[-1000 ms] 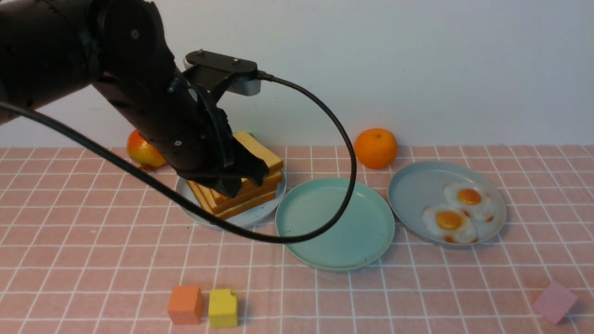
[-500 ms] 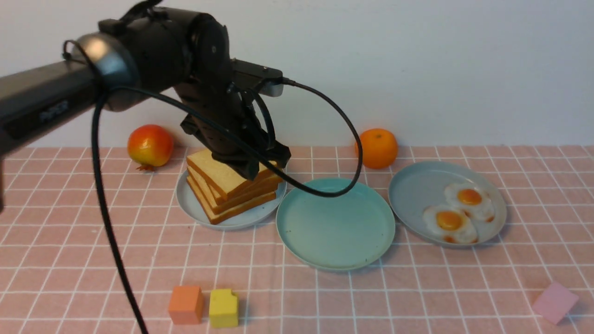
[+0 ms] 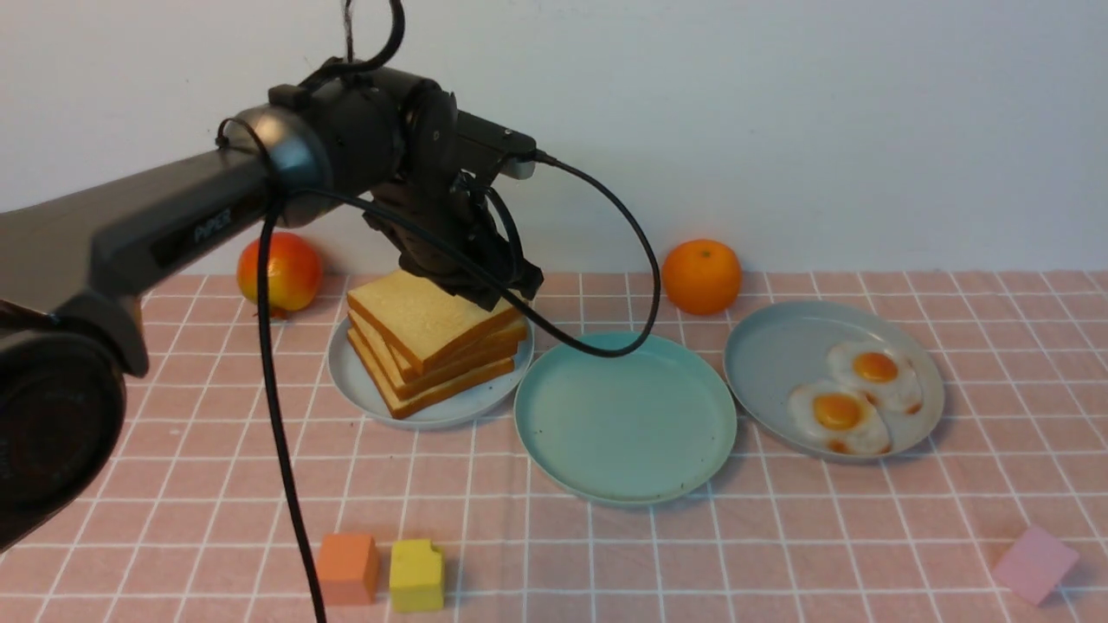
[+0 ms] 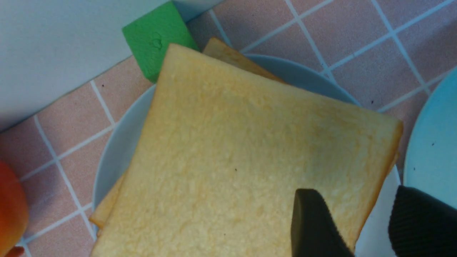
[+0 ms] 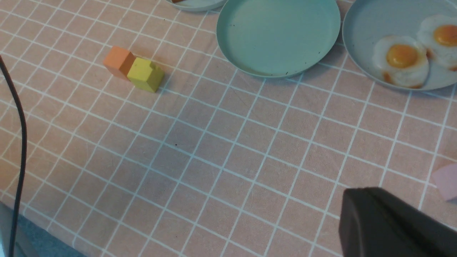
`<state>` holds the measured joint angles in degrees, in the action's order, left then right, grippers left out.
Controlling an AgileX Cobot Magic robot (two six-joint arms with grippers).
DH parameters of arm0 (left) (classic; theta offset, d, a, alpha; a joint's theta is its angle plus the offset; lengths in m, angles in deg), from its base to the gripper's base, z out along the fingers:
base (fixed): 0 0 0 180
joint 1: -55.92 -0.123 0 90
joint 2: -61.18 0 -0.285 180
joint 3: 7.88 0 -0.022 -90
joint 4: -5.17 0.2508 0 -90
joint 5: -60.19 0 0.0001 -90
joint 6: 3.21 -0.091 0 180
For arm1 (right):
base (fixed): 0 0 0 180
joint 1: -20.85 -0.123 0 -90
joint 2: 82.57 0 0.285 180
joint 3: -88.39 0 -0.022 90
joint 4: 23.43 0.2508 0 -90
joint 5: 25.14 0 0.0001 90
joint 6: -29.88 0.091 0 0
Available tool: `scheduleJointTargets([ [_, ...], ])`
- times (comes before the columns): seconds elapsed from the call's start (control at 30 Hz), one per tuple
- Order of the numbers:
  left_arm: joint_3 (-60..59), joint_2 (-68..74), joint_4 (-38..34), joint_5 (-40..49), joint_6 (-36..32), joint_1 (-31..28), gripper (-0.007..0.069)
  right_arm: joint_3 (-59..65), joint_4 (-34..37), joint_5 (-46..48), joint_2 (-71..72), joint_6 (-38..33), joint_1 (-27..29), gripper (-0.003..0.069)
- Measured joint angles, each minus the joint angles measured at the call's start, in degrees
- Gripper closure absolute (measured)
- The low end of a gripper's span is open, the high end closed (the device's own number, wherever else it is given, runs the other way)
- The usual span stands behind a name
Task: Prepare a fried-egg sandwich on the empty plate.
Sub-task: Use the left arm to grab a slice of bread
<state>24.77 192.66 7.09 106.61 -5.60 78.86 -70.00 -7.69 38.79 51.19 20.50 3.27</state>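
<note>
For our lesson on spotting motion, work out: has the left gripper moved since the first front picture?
Yes: the left gripper has moved rightward and away from the robot, nearer the orange.

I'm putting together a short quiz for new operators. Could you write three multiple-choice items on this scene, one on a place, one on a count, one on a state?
1. Where is the mint-green plate?
A) Left of the toast
B) Between the toast's plate and the eggs' plate
C) Behind the orange

2. How many fried eggs are there?
A) One
B) Three
C) Two

3. How is the left gripper?
A) Open
B) Shut
C) Gripping an egg

Key:
1 B: the mint-green plate lies between those two.
2 C: two yolks show on the grey-blue plate.
3 A: the left gripper's fingertips stand apart.
</note>
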Motion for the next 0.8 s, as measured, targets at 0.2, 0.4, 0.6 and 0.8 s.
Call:
scheduleJointTargets([
  [0.2,0.0,0.0,0.0,-0.3,-1.9,0.0,0.0253,0.0,0.0,-0.2,0.0,-1.2,0.0,0.0643],
  [0.4,0.0,2.1,0.4,-0.4,-2.7,0.1,0.0254,0.0,-0.1,-0.7,0.0,-1.2,0.0,0.0639],
  [0.6,0.2,3.1,2.8,-0.6,-2.8,0.3,0.0254,0.0,-0.2,-0.9,0.0,-1.3,-0.1,0.0635],
  [0.8,0.3,3.9,3.8,-1.0,-2.8,0.3,0.0284,0.0,-0.2,-2.0,0.0,-3.2,-0.1,0.0631],
])
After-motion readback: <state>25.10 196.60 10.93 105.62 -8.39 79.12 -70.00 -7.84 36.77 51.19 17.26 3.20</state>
